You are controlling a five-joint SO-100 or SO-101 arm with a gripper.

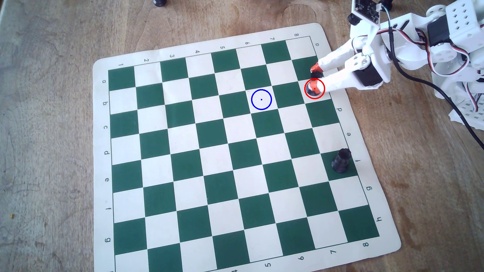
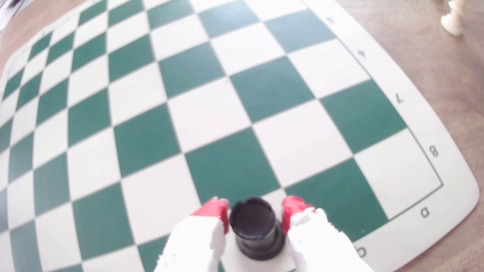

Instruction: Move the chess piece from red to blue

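Observation:
The black rook (image 1: 317, 75) stands on a white square at the board's right edge, its base inside the red circle (image 1: 314, 98). My gripper (image 1: 315, 78) has white fingers with red tips and straddles the rook, one tip on each side. In the wrist view the rook (image 2: 252, 225) stands upright between the red fingertips (image 2: 216, 209). The left tip is at its crown and a narrow gap shows on the right. The gripper (image 2: 255, 206) is open around it. The blue circle (image 1: 251, 99) marks a bare white square two columns to the left in the overhead view.
A second black rook (image 1: 341, 160) stands on a green square lower along the right edge of the green-and-white board (image 1: 183, 146). A white piece (image 2: 451, 18) and a dark piece (image 1: 159, 2) stand off the board. A black cable (image 1: 445, 104) runs beside the arm.

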